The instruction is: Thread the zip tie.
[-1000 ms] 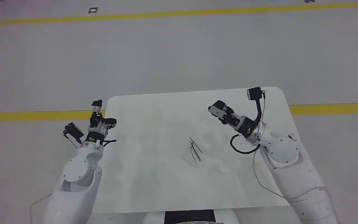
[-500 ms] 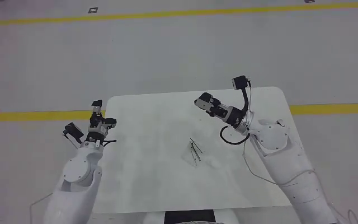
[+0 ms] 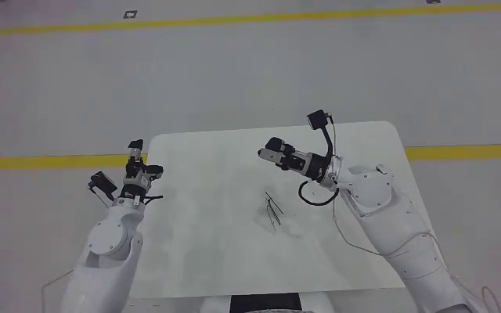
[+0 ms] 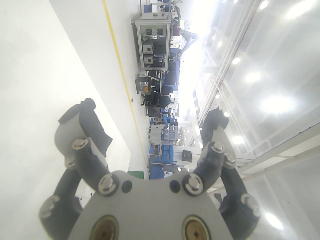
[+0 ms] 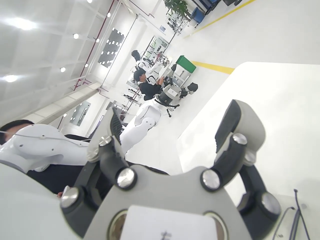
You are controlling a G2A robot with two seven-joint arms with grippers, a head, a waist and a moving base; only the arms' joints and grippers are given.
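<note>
The zip ties (image 3: 272, 210) lie flat near the middle of the white desk (image 3: 203, 235). They are thin, dark strips, very close together. I think there are two or three, but they are too thin for me to count for sure. Their long way runs mostly from the far side of the desk toward me, leaning a little so the near ends sit more to my right. I cannot tell which end is the head and which is the tail. From my right wrist I see them (image 5: 296, 208) as thin dark lines on the desk, beside my claw.

My right claw (image 3: 270, 150) hangs over the desk, on the far side of the zip ties and apart from them. Its two fingers (image 5: 235, 116) are spread wide, and nothing is between them.

My left claw (image 3: 139, 156) is at the left edge of the desk, well away from the zip ties. It (image 4: 150, 118) is spread wide too, and it holds nothing.

There is one white label (image 5: 170, 223) on my right wrist with a small dark mark on it. I cannot read it.
</note>
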